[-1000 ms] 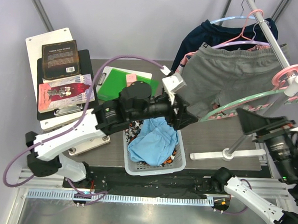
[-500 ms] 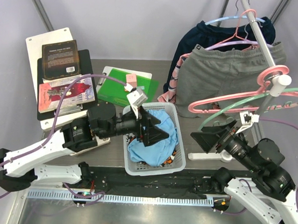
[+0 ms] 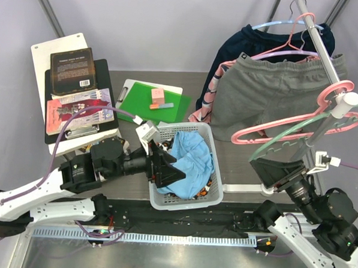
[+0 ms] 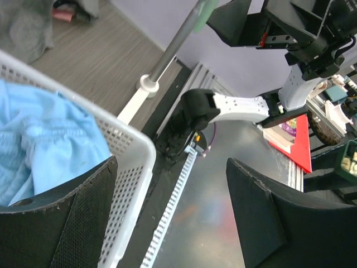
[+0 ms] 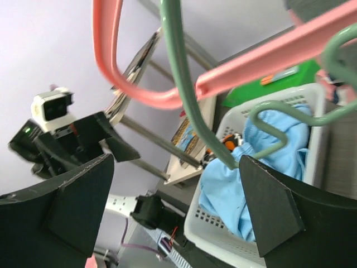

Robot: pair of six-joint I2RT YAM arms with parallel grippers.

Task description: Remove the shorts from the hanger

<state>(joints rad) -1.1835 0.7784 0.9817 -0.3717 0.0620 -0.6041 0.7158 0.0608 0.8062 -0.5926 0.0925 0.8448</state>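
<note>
The light blue shorts lie crumpled in the white basket, on top of the camouflage shorts, of which only scraps show. They also show in the left wrist view and the right wrist view. My left gripper is open and empty over the basket's left side. My right gripper is open and empty right of the basket, below an empty pink hanger and an empty green hanger on the rack's bar.
Larger grey shorts and a dark navy garment hang on the rack at back right. A green clipboard lies behind the basket. Books are stacked at back left. The rack's white base lies right of the basket.
My left arm has drawn back from the rack to the basket's left side. My right arm has come down and back towards its base. The hangers have swung a little.
</note>
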